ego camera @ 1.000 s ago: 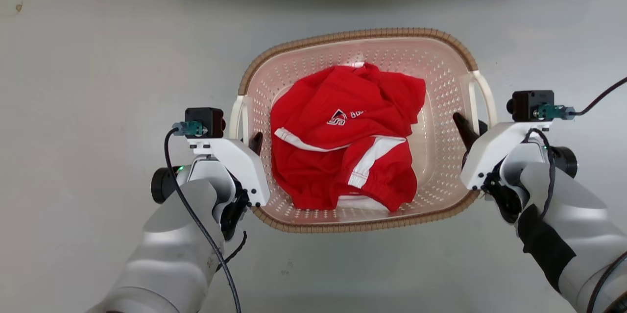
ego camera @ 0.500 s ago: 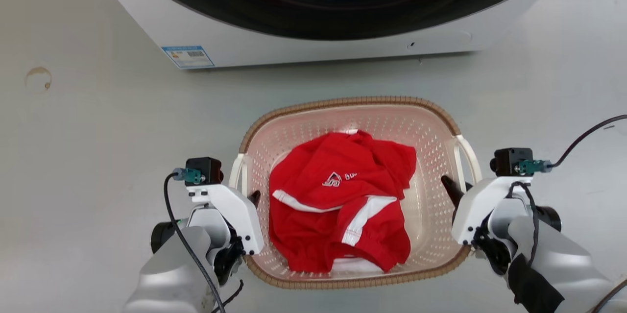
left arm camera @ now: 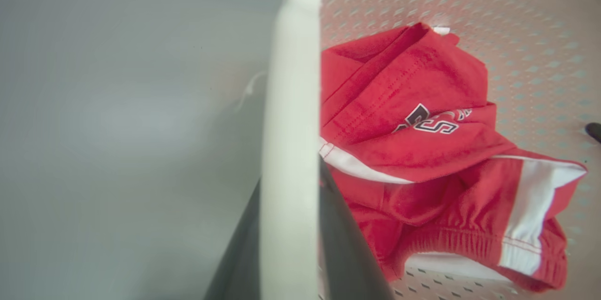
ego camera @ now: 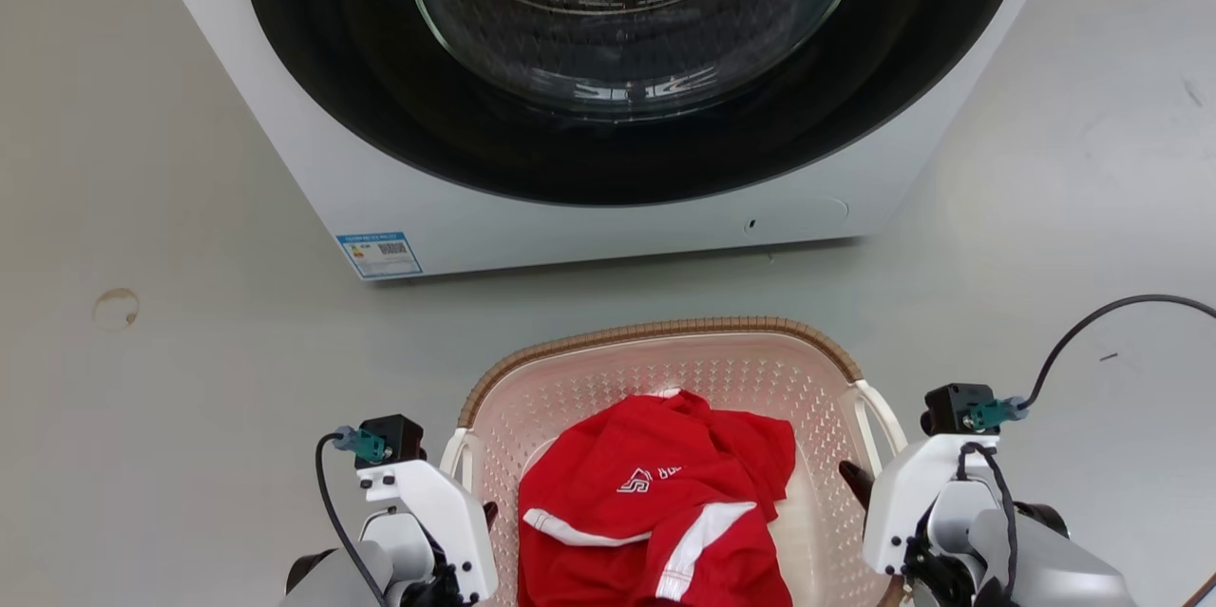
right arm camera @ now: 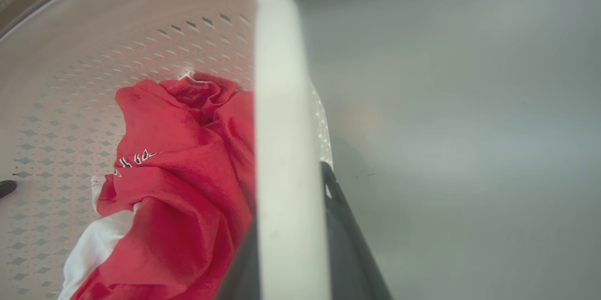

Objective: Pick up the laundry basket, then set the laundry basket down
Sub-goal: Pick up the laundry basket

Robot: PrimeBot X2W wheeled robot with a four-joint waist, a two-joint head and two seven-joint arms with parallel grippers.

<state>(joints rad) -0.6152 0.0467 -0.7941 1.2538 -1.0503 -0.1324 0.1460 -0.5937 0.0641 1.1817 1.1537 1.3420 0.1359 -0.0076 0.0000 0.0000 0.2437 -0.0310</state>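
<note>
Left fingers [left arm camera: 350,248] pinch the white left handle [left arm camera: 290,103] of the laundry basket [ego camera: 665,336], one finger on either side of the loop. I find the basket between both arms, just before the washing machine [ego camera: 608,218], with a red garment [ego camera: 655,502] inside. Right fingers [right arm camera: 350,253] pinch the right handle [right arm camera: 281,103] likewise. The basket is lifted off the floor [ego camera: 142,398].

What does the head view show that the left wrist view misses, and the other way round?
Head view adds: the washing machine, its blue label and a round floor stain. Left wrist view adds: a close look at the white handle clamped between the left gripper and its dark fingers. Both share: the pink laundry basket holding red clothing.
</note>
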